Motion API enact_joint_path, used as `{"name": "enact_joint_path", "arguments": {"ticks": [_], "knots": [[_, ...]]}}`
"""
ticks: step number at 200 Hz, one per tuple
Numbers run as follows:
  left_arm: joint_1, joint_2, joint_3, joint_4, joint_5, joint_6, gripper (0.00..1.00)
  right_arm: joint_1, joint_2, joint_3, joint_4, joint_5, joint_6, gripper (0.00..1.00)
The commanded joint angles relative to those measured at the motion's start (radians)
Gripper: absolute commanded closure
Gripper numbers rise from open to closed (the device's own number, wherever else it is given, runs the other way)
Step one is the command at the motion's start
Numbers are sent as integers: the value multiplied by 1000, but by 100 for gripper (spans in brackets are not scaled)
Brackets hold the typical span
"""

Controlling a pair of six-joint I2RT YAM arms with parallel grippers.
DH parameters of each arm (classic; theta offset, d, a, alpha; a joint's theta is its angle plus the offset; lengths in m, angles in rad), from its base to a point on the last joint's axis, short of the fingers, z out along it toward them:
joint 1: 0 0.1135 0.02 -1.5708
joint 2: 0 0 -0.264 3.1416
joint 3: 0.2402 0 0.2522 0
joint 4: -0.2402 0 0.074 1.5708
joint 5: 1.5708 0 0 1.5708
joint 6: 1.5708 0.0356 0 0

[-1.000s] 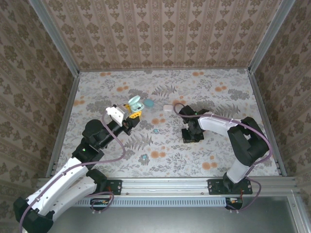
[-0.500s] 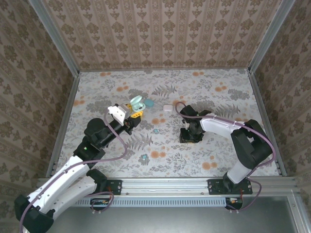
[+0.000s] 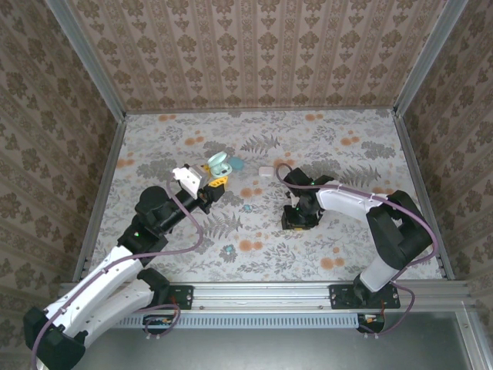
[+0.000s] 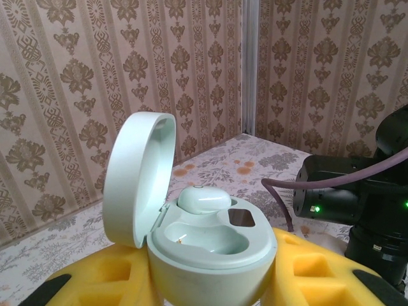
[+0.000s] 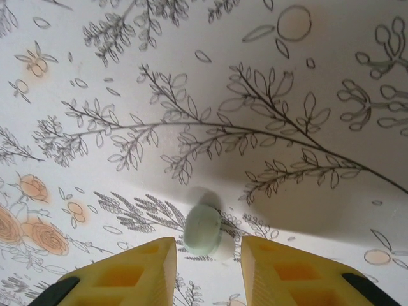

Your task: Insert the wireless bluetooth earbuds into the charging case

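Flowery patterns are covering the desk (image 3: 339, 146), with patterned walls (image 3: 254, 54) round it. My left pincer (image 4: 210, 274) is squeezing the mint charging case (image 4: 213, 245) from both sides, its lid (image 4: 137, 185) standing open. One whitish earbud (image 4: 203, 199) is sitting in a slot inside. My right pincer (image 5: 209, 255) is hanging low with its yellow fingers (image 5: 274, 268) a little apart, and a pale green earbud (image 5: 204, 228) is lying on the desk between them, not pinched.
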Motion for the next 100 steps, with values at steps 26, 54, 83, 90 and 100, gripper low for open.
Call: {"name": "enact_joint_path", "arguments": {"ticks": [26, 54, 83, 90, 100], "knots": [[8, -6, 40, 53, 11, -18, 82, 40, 46, 95, -105, 113, -9, 65], [8, -6, 37, 51, 9, -18, 82, 60, 82, 123, -118, 130, -6, 65], [9, -11, 36, 49, 8, -16, 82, 79, 101, 137, -131, 172, 7, 64], [8, -11, 34, 50, 5, -17, 82, 84, 102, 139, -134, 182, 7, 64], [9, -12, 33, 50, 5, -16, 82, 86, 107, 141, -131, 180, 6, 64]]}}
